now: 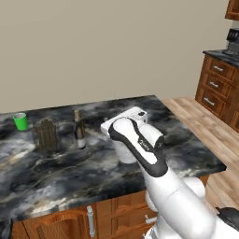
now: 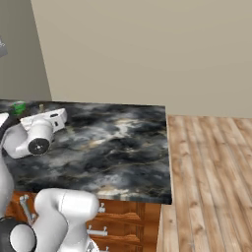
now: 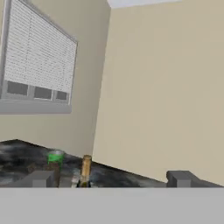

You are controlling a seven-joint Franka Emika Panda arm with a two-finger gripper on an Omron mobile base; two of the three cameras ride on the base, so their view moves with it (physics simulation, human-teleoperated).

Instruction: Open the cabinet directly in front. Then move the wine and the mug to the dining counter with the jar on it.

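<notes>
The pincer (image 3: 109,178) stands wide with nothing between its tips, raised above the black marble dining surface (image 1: 186,140) and looking across it. Just ahead of it the wine bottle (image 1: 79,130) stands upright, touching nothing. Beside the bottle sits the ribbed jar (image 1: 47,136), and farther toward the far corner the green mug (image 1: 20,121), apart from both. By my reading, both items are set down on the right surface and the task is nearly finished; the next move probably calls only for backing the arm clear without brushing the bottle.
</notes>
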